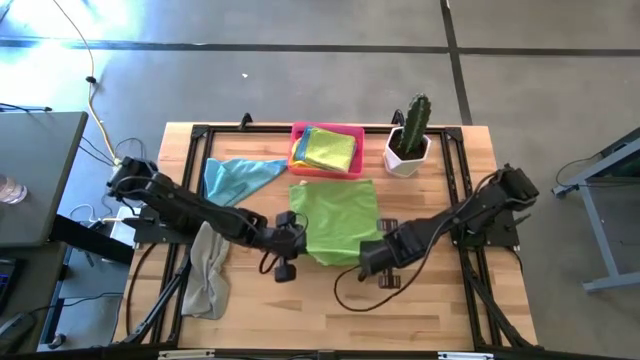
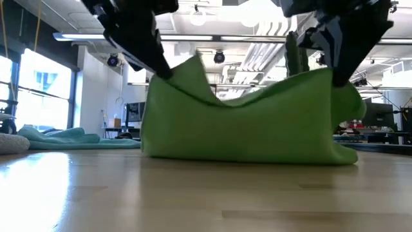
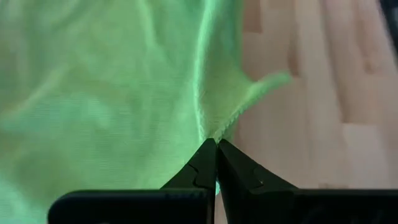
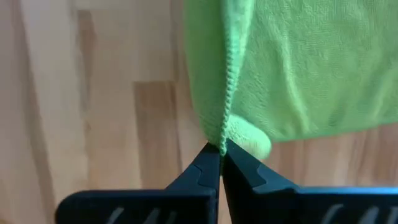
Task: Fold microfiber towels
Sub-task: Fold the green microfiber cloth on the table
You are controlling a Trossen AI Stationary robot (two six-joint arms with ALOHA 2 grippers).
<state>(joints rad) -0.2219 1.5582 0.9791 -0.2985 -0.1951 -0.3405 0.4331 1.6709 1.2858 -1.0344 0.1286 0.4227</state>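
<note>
the lime green towel [image 1: 337, 218] lay in the middle of the worktop [image 1: 420, 310], between the two arms, with its two near corners lifted so that the cloth sagged between them in the low view. the rest of it rested on the wood. the left tool [image 3: 216, 144] was clamped together on one corner, and the right tool [image 4: 222, 148] was clamped together on the other corner; in both wrist views only a thin edge of cloth sat between the tips. that seemed the main risk: with so little cloth in each pinch, a corner could slip out during the fold, or one arm leading the other could skew the fold.

beside it a light blue towel [image 1: 238, 176] lay spread and a grey towel [image 1: 208, 271] lay crumpled near the left arm. further back, a pink tray [image 1: 352, 130] held more towels, next to a cactus pot [image 1: 408, 152].
</note>
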